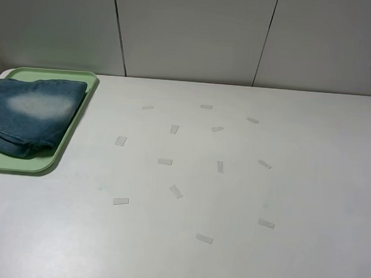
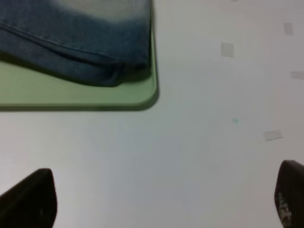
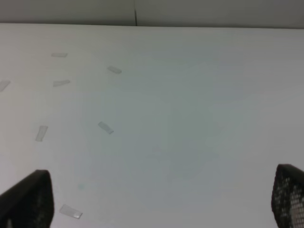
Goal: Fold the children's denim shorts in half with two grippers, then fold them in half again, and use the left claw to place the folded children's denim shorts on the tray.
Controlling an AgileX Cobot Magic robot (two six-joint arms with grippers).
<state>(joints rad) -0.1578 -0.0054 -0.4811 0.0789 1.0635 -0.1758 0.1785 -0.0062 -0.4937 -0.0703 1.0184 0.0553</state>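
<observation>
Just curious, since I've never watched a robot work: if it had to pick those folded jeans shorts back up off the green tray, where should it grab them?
Probably the thick folded edge of the shorts nearest the front of the tray, approached from the open table side. The stacked layers bulge there, giving the end effector something to pinch.

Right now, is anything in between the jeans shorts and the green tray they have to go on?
No. The folded denim shorts already lie on the green tray, so nothing sits between them. The left claw is open over bare table beside the tray, holding nothing.
</observation>
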